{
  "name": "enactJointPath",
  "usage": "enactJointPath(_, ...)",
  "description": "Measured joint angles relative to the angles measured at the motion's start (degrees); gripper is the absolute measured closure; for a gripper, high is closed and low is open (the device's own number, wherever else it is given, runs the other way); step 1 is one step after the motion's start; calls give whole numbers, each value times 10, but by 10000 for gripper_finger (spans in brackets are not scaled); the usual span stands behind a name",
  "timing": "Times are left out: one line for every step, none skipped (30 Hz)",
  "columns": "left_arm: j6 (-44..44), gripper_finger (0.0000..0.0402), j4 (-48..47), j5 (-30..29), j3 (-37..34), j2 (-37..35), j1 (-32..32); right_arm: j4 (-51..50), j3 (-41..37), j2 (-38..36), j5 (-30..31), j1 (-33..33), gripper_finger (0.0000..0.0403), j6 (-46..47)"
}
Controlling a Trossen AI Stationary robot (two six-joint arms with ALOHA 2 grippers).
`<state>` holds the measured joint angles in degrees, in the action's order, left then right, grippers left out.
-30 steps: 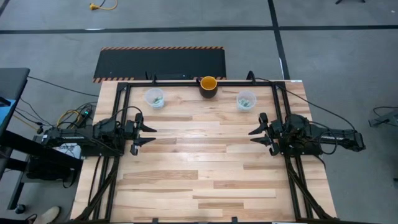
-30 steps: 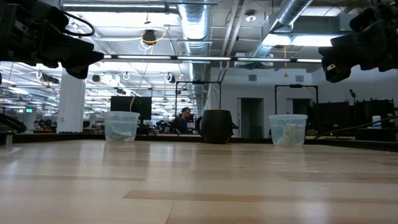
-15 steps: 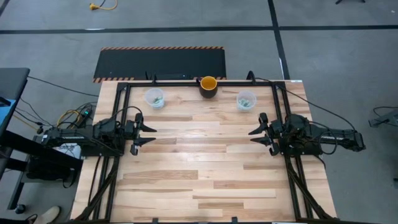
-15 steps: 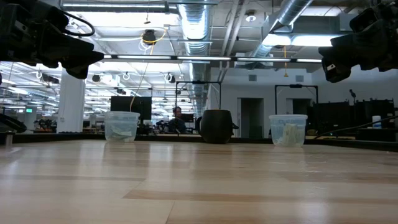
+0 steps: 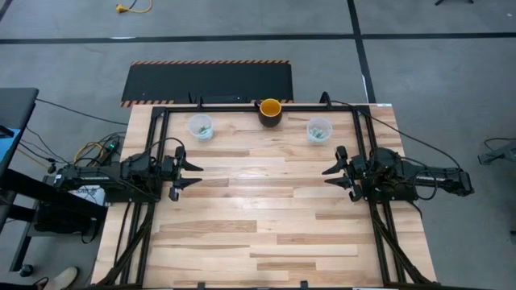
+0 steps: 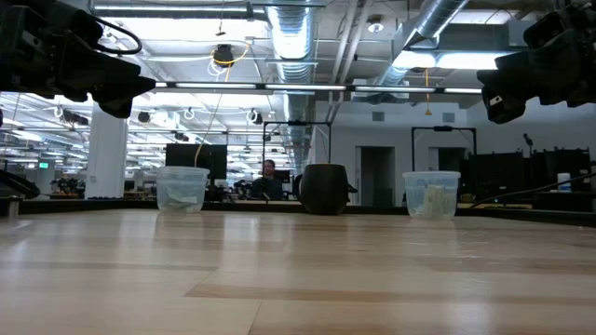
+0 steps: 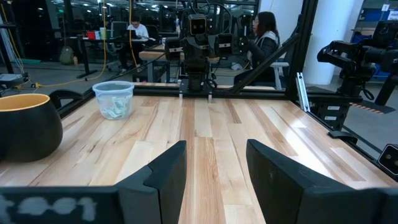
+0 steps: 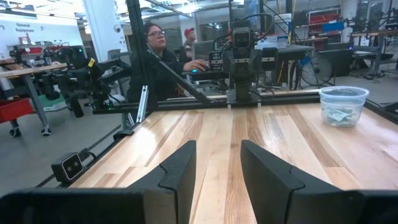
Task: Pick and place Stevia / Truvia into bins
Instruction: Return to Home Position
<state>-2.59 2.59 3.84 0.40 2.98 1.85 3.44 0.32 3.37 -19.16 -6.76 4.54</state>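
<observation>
Two clear cups stand upright on their bases near the table's far edge: the left bin (image 5: 200,126) and the right bin (image 5: 319,130). Both hold light green and white Stevia sachets (image 7: 114,107) (image 8: 339,115). My left gripper (image 5: 196,174) hovers open above the table's left side, pointing level toward the middle, nothing between its fingers (image 7: 214,171). My right gripper (image 5: 330,175) hovers open at the right side, facing it, also empty (image 8: 217,171).
A yellow-orange cup with a dark outside (image 5: 270,111) stands between the bins at the far edge. A black frame (image 5: 242,105) runs around the table. The wooden tabletop (image 5: 258,209) between the arms is bare. People sit beyond the table in the room.
</observation>
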Motion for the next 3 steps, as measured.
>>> enactJointPath(0, 246, 0, 0, 0, 0, 0, 0, 0, 0, 0, 0, 282, 0)
enactJointPath(0, 246, 0, 0, 0, 0, 0, 0, 0, 0, 0, 0, 282, 0)
enactJointPath(0, 246, 0, 0, 0, 0, 0, 0, 0, 0, 0, 0, 282, 0)
